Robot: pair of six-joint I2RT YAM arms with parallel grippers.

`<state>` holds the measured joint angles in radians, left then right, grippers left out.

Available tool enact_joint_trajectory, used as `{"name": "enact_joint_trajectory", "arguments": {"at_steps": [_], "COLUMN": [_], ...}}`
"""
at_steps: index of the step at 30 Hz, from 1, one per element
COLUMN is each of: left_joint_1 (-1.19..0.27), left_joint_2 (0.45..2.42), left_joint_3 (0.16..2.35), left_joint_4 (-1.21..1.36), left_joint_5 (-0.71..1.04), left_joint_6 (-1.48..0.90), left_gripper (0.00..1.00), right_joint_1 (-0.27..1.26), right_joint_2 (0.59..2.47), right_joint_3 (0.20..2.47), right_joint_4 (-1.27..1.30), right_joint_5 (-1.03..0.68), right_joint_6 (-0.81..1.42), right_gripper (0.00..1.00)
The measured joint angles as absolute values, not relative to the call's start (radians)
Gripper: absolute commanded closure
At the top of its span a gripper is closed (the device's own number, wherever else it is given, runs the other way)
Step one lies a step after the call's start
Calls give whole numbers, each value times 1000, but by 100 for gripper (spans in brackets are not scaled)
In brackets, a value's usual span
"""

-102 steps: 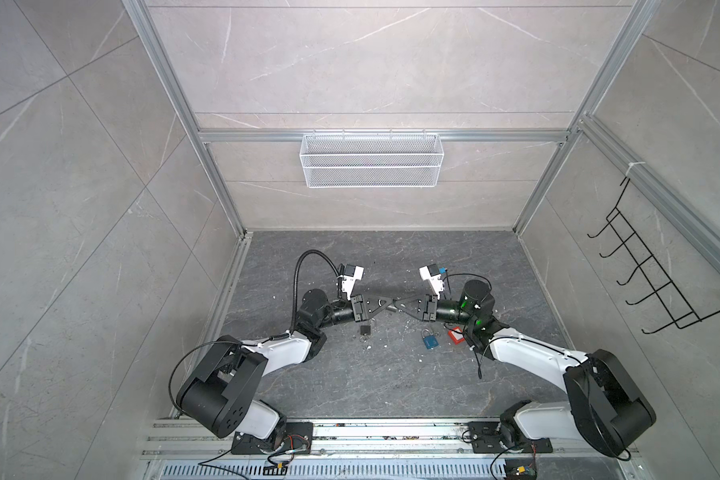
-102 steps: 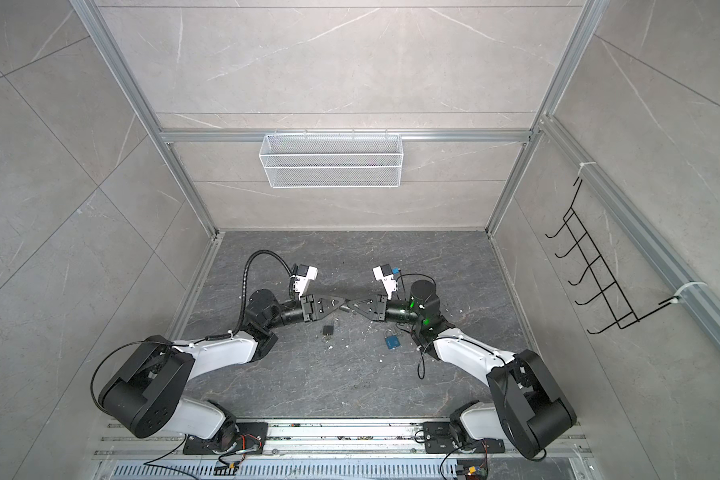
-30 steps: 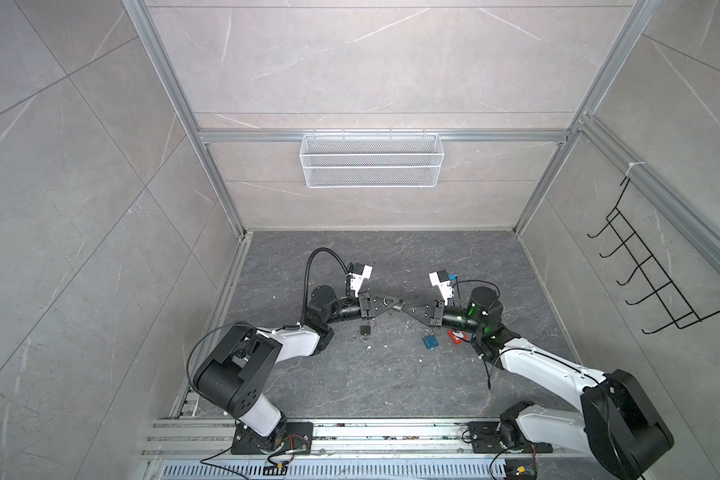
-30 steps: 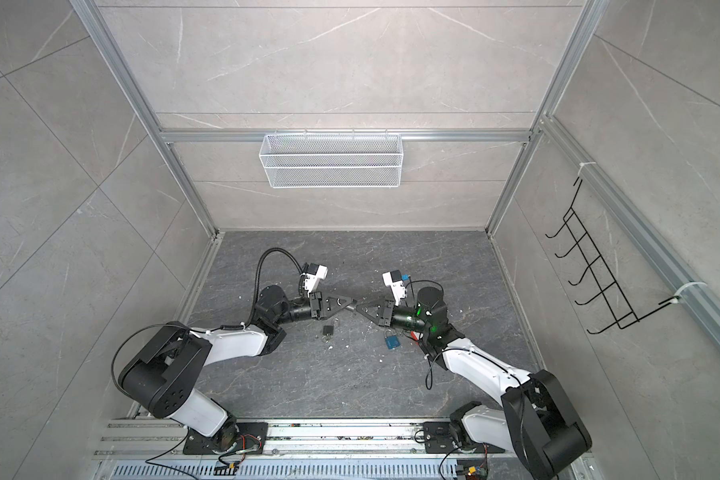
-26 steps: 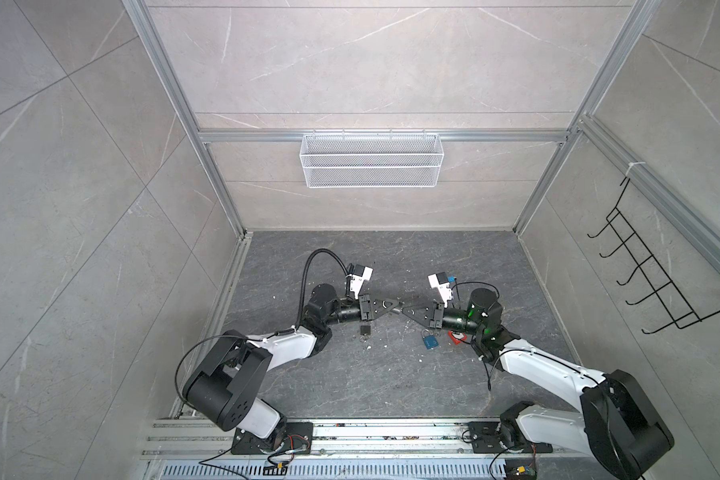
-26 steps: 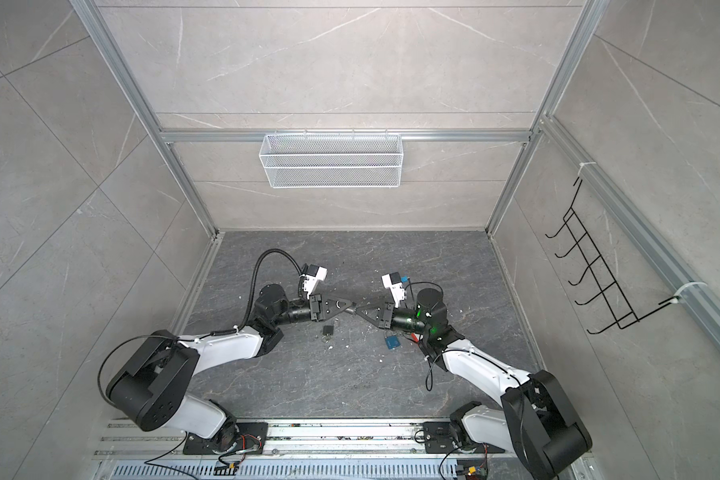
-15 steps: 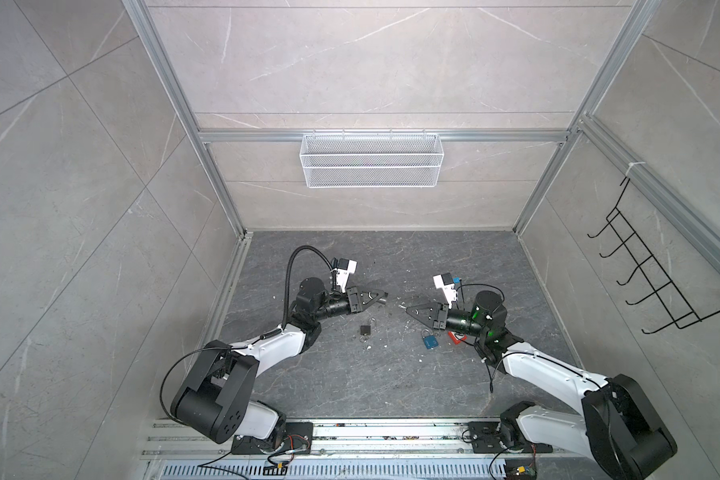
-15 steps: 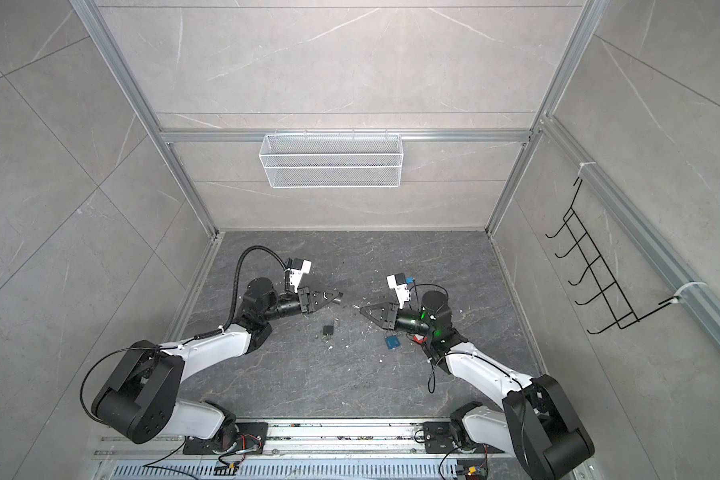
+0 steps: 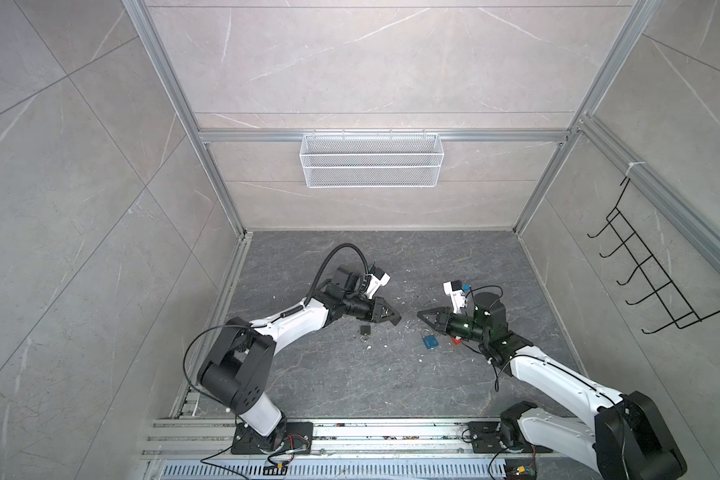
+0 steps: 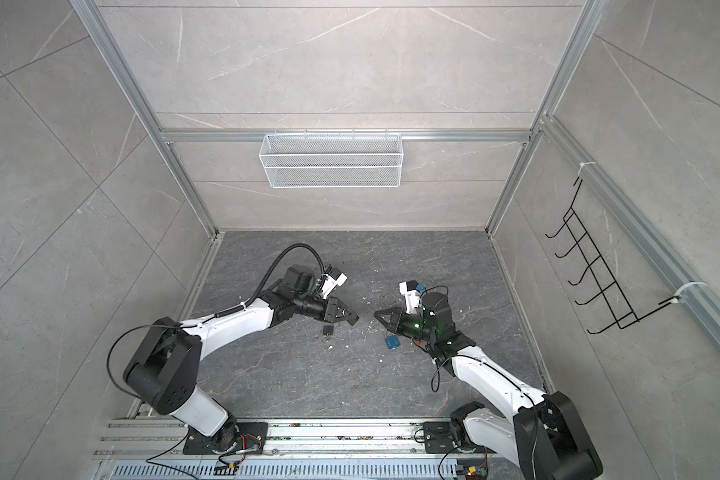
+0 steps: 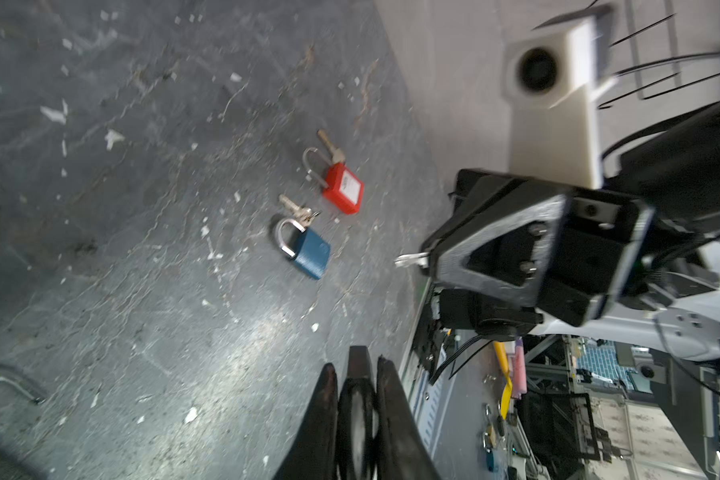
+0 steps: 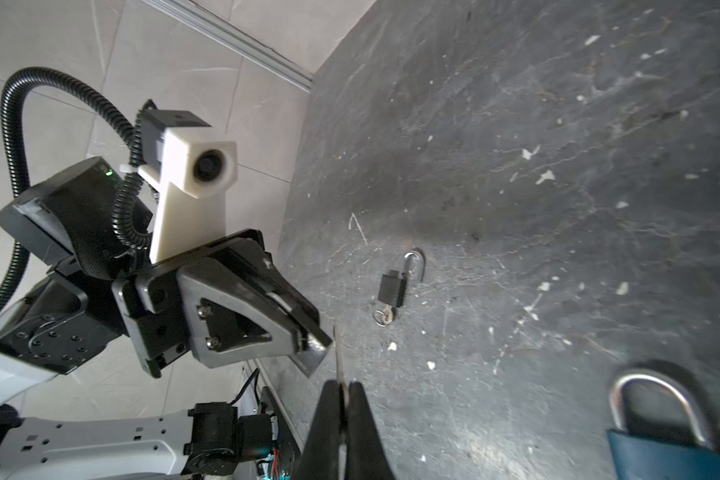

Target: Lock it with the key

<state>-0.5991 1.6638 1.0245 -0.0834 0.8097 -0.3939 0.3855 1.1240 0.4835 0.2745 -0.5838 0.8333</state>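
My right gripper is shut on a thin silver key, whose blade sticks out past the fingertips; the left wrist view shows that key at the gripper's tip too. The left gripper is shut on a flat black lock. In both top views the left gripper and right gripper point at each other above mid-floor with a short gap between them. The key's tip is close to the black lock, and I cannot tell whether they touch.
A small black padlock with an open shackle and a key lies on the floor under the left gripper. A blue padlock and a red padlock, each with keys, lie near the right arm. A white wire basket hangs on the back wall.
A second ago the two grippers met tip to tip. They drew apart, the left arm swinging back left, and it has now returned toward the middle with a short gap remaining.
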Motion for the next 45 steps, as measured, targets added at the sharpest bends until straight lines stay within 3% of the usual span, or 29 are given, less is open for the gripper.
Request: {"name": "enact_joint_trajectory", "arguments": {"at_steps": [5, 21, 34, 45], "left_joint_1": [-612, -626, -647, -653], "left_joint_2": [1813, 2017, 2097, 2165], "left_joint_3": [1117, 1328, 1395, 1446], "left_joint_4": [-267, -556, -598, -601], "left_joint_5": [789, 798, 854, 876], "left_joint_6": [-280, -68, -34, -18], "left_gripper": [100, 100, 100, 82], "right_joint_1": [385, 480, 572, 606], "right_joint_2": [1124, 1204, 1317, 1453], "right_joint_3": [482, 464, 450, 411], "right_joint_4": [229, 204, 296, 427], "right_joint_5": [-525, -397, -267, -164], "right_joint_6": [804, 780, 796, 850], "right_gripper": [100, 100, 100, 100]}}
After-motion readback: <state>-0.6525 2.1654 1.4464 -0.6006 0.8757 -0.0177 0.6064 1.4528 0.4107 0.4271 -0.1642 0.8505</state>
